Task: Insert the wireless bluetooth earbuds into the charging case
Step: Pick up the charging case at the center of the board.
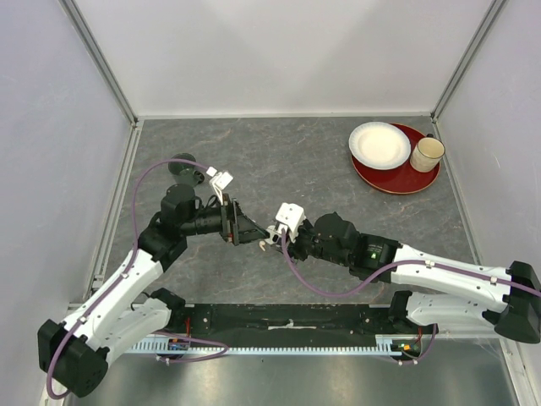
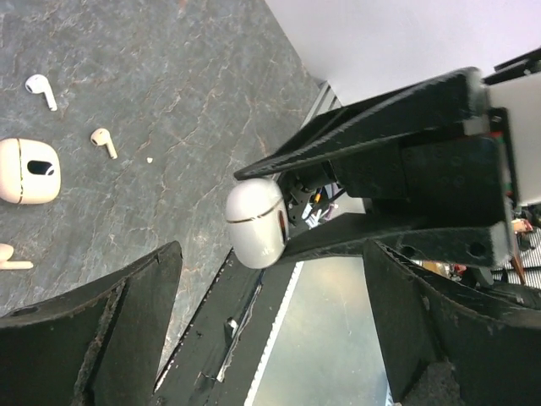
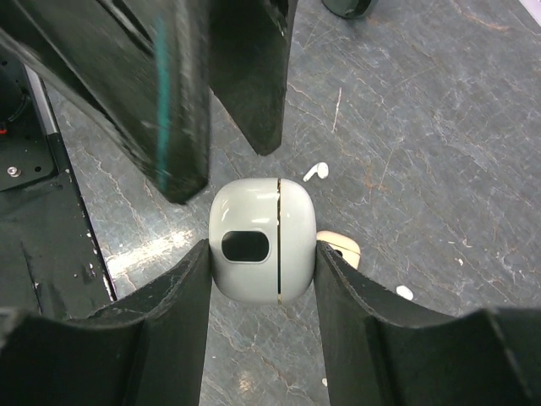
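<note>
The charging case is a smooth, glossy white rounded block with a thin seam, an oval recess and its lid closed. The right gripper pinches its two sides, fingers narrowed onto it, over the mottled grey stone-look table. In the top view the left gripper gapes wide and empty at the case's 10 o'clock. A tiny white earbud lies on the table at the case's 7 to 8 o'clock.

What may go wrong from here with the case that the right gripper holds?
The charging case is smooth and rounded, and the right gripper pinches only its sides, so it may slip or turn. The open left gripper is very close and may knock it loose.
</note>
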{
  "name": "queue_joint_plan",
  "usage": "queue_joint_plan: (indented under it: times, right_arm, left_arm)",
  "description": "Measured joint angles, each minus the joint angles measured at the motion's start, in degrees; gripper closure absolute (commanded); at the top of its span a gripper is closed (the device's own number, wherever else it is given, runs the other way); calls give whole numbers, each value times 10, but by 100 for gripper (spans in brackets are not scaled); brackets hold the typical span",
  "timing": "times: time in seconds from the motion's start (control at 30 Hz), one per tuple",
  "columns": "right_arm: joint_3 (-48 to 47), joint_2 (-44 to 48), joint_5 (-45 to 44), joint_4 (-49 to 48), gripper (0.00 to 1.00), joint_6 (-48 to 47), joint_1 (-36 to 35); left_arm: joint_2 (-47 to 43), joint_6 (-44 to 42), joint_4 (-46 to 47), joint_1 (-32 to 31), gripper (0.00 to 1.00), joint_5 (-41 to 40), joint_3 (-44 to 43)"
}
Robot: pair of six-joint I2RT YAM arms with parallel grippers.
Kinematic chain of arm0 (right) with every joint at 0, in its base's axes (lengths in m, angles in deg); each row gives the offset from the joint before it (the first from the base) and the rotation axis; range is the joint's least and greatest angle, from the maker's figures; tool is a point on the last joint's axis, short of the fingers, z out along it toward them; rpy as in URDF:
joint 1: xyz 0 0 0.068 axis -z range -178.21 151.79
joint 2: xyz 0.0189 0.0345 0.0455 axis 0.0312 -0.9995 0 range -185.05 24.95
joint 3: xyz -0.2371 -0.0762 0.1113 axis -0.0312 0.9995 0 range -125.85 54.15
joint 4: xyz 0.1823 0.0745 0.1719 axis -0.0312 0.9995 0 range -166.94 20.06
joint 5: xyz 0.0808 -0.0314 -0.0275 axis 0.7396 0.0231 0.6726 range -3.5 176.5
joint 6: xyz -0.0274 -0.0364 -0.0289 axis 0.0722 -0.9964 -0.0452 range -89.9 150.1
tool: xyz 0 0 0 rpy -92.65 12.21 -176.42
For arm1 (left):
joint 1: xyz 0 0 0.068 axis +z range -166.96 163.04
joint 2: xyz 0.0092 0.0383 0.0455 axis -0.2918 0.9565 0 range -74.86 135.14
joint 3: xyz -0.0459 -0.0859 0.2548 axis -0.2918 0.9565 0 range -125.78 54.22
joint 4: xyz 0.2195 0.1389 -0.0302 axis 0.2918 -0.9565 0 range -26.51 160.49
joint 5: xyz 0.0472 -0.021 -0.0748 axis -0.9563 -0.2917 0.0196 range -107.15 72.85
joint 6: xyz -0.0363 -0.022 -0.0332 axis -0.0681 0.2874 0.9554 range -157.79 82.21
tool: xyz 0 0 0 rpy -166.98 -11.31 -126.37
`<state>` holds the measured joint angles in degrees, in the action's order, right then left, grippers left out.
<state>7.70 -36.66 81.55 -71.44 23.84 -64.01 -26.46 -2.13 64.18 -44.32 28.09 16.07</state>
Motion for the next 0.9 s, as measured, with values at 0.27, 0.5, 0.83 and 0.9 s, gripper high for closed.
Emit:
queue_joint_plan:
  times: [0.27,0.5,0.83,0.9]
  right_arm:
    - [0,16,5,-2,100,3,0]
    - [0,18,9,-5,100,5,0]
    - [0,17,16,-13,100,5,0]
    - [0,17,16,-15,100,5,0]
  left_arm:
    - [46,1,-4,-31,13,-39,0]
    - [58,3,4,-54,22,-47,0]
    - [67,21,50,-62,48,-36,0]
    - [70,23,56,-64,50,-25,0]
